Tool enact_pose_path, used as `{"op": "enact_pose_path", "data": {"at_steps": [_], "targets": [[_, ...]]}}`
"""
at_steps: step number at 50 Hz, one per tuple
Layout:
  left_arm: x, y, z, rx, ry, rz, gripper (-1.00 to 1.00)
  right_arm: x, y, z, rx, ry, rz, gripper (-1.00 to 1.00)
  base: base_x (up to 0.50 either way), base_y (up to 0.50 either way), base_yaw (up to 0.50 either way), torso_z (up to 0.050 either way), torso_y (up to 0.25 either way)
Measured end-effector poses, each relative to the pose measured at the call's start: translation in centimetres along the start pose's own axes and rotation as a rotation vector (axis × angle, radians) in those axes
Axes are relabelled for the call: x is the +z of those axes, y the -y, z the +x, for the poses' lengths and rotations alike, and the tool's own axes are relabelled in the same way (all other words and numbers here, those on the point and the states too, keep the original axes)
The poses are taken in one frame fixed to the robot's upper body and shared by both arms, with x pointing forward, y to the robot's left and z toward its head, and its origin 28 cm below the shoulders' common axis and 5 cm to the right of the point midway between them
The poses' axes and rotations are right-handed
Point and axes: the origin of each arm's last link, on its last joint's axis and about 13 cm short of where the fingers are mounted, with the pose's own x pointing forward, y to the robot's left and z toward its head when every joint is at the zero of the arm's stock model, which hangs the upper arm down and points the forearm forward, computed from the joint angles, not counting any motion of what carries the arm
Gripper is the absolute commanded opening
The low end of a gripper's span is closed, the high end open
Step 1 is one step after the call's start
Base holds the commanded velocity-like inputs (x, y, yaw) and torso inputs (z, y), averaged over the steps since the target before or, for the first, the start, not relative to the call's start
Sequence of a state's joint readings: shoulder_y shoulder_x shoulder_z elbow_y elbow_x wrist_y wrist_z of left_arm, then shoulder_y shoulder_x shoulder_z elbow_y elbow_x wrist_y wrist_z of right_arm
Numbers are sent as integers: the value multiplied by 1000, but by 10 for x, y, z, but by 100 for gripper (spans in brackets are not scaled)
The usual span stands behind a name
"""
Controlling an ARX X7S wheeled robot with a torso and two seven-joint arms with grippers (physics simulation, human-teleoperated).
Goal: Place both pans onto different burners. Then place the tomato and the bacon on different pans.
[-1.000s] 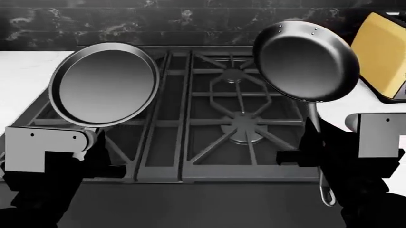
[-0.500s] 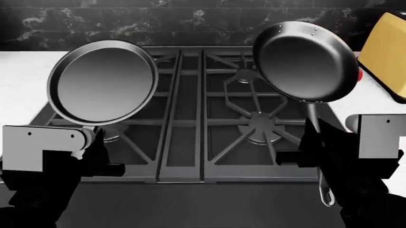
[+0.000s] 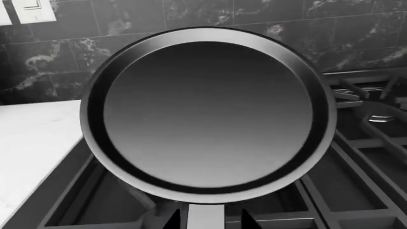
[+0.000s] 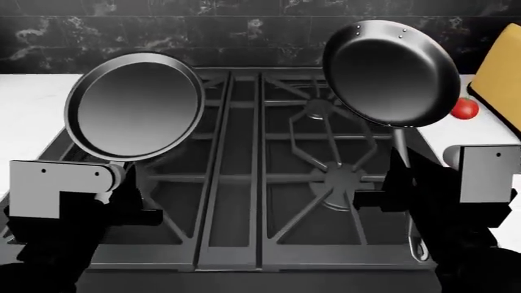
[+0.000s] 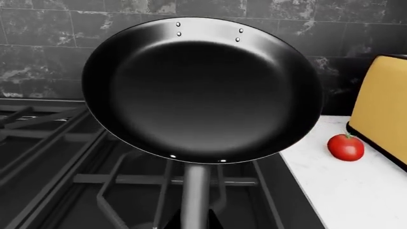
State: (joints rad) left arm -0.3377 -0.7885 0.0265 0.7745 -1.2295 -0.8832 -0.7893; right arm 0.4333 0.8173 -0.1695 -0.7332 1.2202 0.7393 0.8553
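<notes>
My left gripper (image 4: pixel 122 183) is shut on the handle of the flat low-rimmed pan (image 4: pixel 134 107), held up over the left burners; the pan fills the left wrist view (image 3: pixel 207 114). My right gripper (image 4: pixel 401 180) is shut on the handle of the deeper pan (image 4: pixel 391 73), held up over the right burners (image 4: pixel 338 177); it also shows in the right wrist view (image 5: pixel 203 90). The tomato (image 4: pixel 465 108) lies on the white counter right of the range, also seen in the right wrist view (image 5: pixel 346 146). The bacon is out of view.
The steel range with black grates (image 4: pixel 244 177) lies below both pans. White counters (image 4: pixel 28 104) flank it. A yellow box (image 4: pixel 501 79) stands at the back right near the tomato. A dark marble wall (image 4: pixel 204 30) runs behind.
The view has shifted so the range shows lower and more centred, and the tomato is now fully in view. Both pans stay held up in the grippers.
</notes>
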Motion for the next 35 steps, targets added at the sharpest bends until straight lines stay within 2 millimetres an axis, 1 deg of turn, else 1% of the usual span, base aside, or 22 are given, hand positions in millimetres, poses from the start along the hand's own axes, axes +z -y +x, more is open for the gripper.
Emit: {"op": "enact_pose_path", "data": {"at_steps": [27,35], "targets": [[-1,0,2,0,0,-2,-100,0,0,2,-2,-7,-4,-100,217,0,0,2,4],[-1,-1,3,2,1,-3,-100,0,-1,3,-3,-10,-8,-100,125,0,0,1,5]]}}
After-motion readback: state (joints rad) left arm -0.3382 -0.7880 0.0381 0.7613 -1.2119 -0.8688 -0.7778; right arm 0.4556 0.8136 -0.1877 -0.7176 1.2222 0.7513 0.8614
